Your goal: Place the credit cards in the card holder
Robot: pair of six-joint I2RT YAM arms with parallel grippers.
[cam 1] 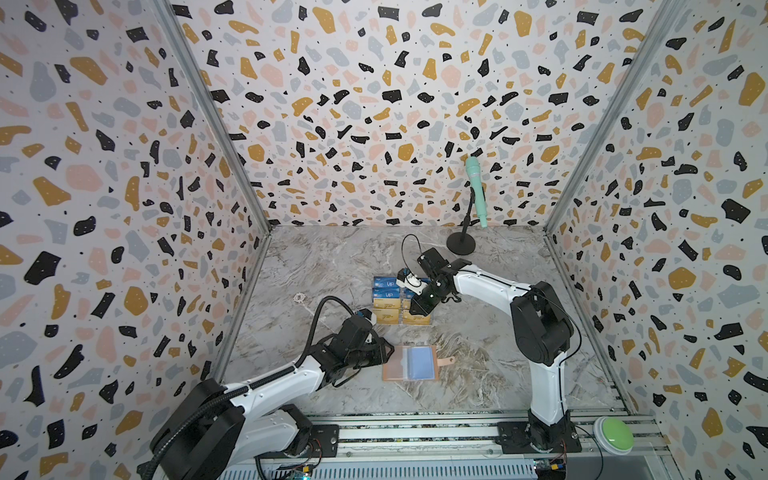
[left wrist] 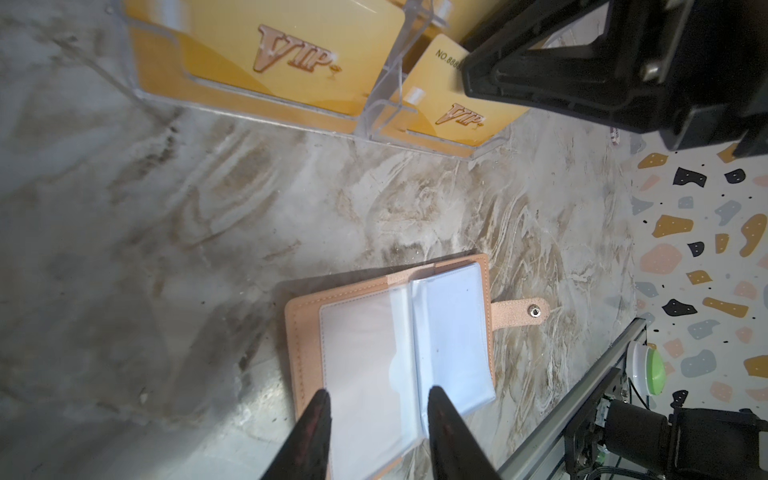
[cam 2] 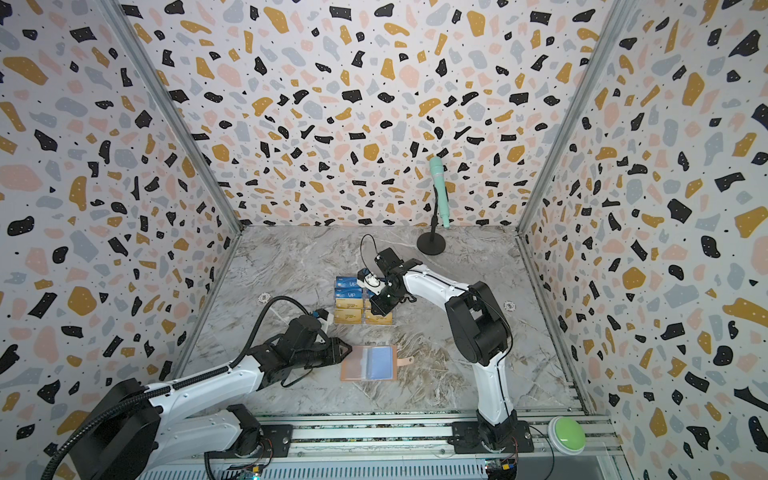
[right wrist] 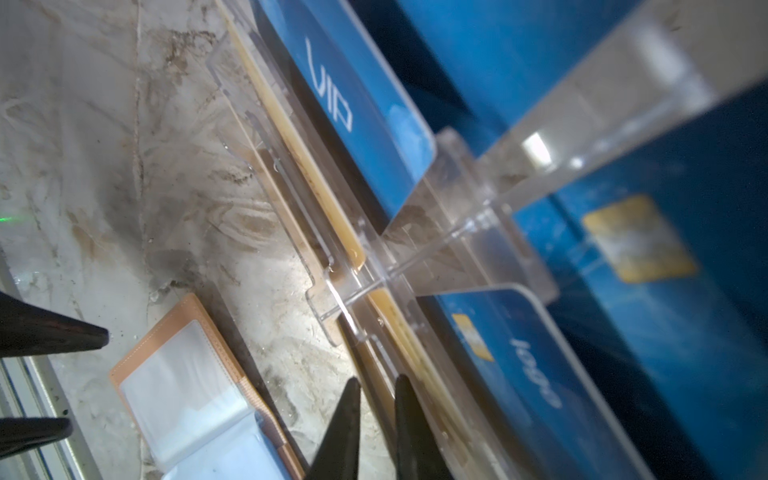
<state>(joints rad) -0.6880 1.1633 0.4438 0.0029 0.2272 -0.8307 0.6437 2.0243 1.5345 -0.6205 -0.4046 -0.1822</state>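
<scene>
Top views are showing a marbled surface [cam 1: 332, 257] boxed in by terrazzo walls [cam 1: 374, 104], the card holder [cam 1: 409, 363] lying open near its front, credit cards [cam 1: 384, 296] racked behind. Left jaws are hanging apart over it; right jaws are nearly together at a gold card [left wrist: 440, 83], grip unclear.

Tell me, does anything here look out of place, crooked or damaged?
Nothing stands out. The cards sit slotted in the stand, and the holder lies open, flat on the table, apart from it.
</scene>
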